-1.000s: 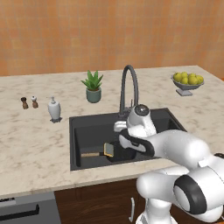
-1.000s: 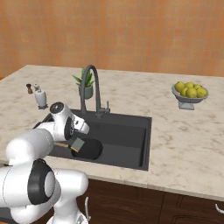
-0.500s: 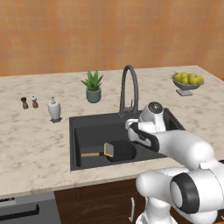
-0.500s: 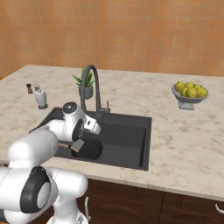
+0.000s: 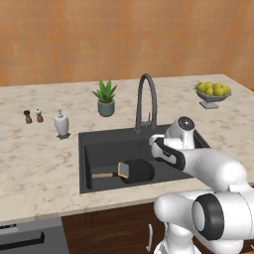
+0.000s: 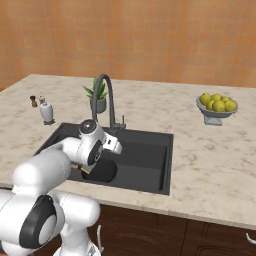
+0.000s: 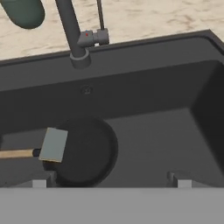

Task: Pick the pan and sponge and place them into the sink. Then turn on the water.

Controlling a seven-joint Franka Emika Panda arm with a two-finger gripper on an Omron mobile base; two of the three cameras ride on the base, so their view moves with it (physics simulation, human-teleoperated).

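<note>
Gripper [image 7: 107,181] spread wide and empty, hanging over the sink [image 5: 99,140], tips at the bottom of the hand view well apart. Below, on the basin floor toward the left: pan [image 5: 139,171], round and black, wooden handle [image 5: 102,175] pointing left. Sponge [image 5: 122,170] lying on the pan's left rim where the handle joins, grey-green face up in the hand view [image 7: 54,145]. Both inside the basin, right half of the floor bare. No stream from the faucet [image 5: 147,101], arched and dark, rising at the sink's far edge with its small lever [image 7: 92,38] at the base. Farther back on the tabletop [image 5: 34,158]: potted plant [image 5: 105,97] left of the faucet, white soap bottle [image 5: 61,124] left of the sink, two small shakers [image 5: 33,116] farther left. At far right, bowl of lemons [image 5: 213,93]. Orange wall [image 5: 124,39] behind.
</note>
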